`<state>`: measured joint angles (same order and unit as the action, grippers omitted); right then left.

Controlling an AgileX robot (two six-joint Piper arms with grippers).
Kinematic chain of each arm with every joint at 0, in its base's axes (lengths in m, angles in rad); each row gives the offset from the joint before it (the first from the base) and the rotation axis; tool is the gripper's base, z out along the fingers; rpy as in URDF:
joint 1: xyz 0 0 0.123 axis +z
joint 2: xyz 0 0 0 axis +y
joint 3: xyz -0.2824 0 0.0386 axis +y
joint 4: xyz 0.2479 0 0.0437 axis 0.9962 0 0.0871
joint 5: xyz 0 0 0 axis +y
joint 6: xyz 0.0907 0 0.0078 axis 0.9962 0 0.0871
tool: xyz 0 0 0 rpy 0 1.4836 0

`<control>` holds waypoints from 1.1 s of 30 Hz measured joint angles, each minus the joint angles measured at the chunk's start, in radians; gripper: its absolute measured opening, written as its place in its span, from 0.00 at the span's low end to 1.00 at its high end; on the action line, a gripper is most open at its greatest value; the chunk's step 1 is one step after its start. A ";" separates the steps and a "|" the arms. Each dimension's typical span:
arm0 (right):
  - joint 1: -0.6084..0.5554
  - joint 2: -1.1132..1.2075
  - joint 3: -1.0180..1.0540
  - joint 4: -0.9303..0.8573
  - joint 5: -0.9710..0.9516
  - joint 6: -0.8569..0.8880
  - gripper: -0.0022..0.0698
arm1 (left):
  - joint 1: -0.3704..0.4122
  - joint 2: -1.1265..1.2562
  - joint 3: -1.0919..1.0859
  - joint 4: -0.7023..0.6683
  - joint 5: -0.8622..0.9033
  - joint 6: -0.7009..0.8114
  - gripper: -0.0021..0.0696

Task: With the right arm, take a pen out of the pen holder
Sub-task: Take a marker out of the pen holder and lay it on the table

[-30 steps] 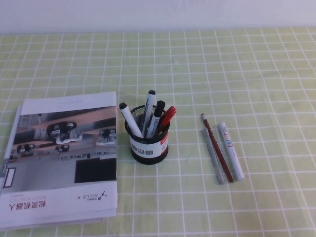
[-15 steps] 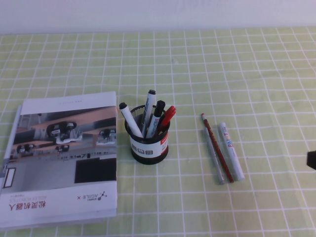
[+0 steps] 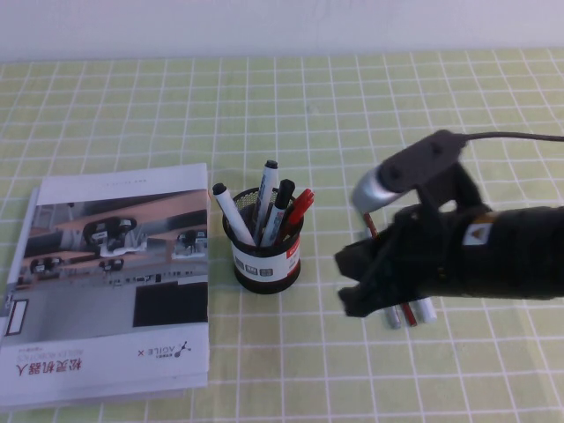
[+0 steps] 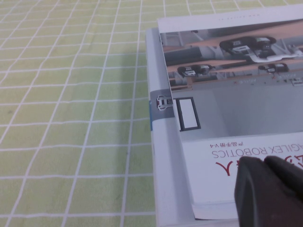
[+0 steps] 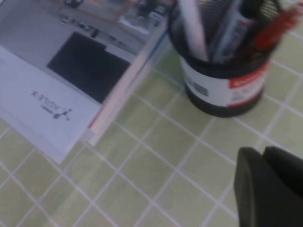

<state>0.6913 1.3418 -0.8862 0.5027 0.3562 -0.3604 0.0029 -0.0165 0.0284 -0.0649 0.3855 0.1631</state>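
Observation:
The black mesh pen holder (image 3: 264, 261) stands mid-table, holding two white markers with black caps (image 3: 267, 196), a dark pen and a red pen (image 3: 301, 203). My right gripper (image 3: 349, 282) hovers low to the right of the holder, about one tile away, shut and empty. The right wrist view shows the holder (image 5: 222, 90) ahead of the shut right gripper (image 5: 263, 154), with the red pen (image 5: 275, 27) leaning at its rim. My left gripper (image 4: 263, 163) is shut above the near corner of the booklet (image 4: 227, 94); it is outside the high view.
A thick booklet (image 3: 110, 282) lies left of the holder, its edge close to it (image 5: 118, 101). Loose pens (image 3: 426, 310) lie on the green checked cloth right of the holder, mostly hidden under my right arm (image 3: 476, 251).
My right arm has swept in from the right edge and now covers the loose pens, its gripper close to the holder. Holder, pens and booklet have not moved.

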 joint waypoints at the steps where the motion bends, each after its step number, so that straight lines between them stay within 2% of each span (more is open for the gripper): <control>1: 0.030 0.029 -0.023 -0.008 -0.013 0.000 0.02 | 0.000 0.000 0.000 0.000 0.000 0.000 0.02; 3: 0.080 0.079 -0.063 -0.022 -0.049 0.000 0.04 | 0.000 0.000 0.000 0.000 0.000 0.000 0.02; 6: 0.142 0.132 -0.094 -0.029 -0.129 0.000 0.13 | 0.000 0.000 0.000 0.000 0.000 0.000 0.02; 12: 0.217 0.210 -0.102 -0.049 -0.366 0.000 0.43 | 0.000 0.000 0.000 0.000 0.000 0.000 0.02; 14: 0.227 0.235 -0.102 -0.067 -0.445 0.000 0.49 | 0.000 0.000 0.000 0.000 0.000 0.000 0.02; 22: 0.229 0.346 -0.102 -0.151 -0.719 -0.002 0.53 | 0.000 0.000 0.000 0.000 0.000 0.000 0.02; 33: 0.229 0.427 -0.103 -0.207 -0.895 -0.002 0.53 | 0.000 0.000 0.000 0.000 0.000 0.000 0.02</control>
<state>0.9203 1.7685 -0.9894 0.2961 -0.5391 -0.3620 0.0029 -0.0165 0.0284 -0.0649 0.3855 0.1631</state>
